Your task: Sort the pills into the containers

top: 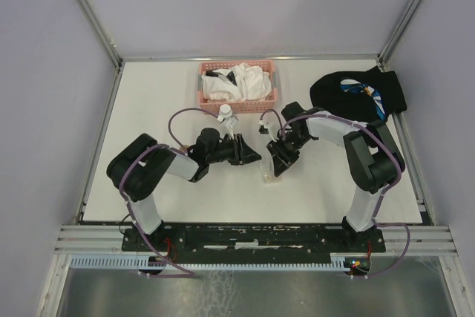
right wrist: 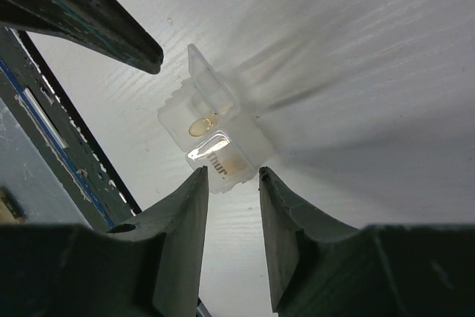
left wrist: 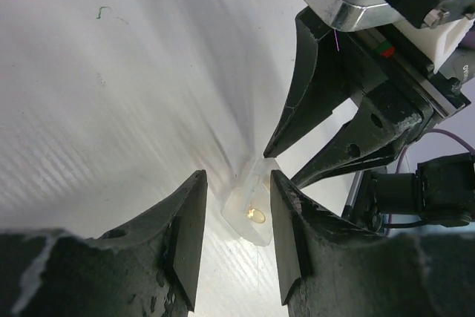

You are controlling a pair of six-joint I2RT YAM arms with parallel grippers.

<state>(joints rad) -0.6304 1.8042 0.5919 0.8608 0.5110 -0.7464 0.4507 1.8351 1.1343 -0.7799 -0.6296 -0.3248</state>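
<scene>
left arm [top: 148, 172] and right arm [top: 364, 154] bent inward, jaws parted

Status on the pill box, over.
Left gripper open, just short of box. Right gripper at box end, grip unclear. One amber pill inside, lid up. Nothing blocking.

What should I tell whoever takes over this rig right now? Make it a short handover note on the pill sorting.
Left gripper: open, fingers just short of one end of the clear box.
Right gripper: open, tips at the box's other end, not clearly gripping.
Box: lies flat between both grippers, one flap lid up.
Done: one amber pill lies in an open compartment.
Left: no other pills visible; a small white bottle sits near the pink basket.
</scene>
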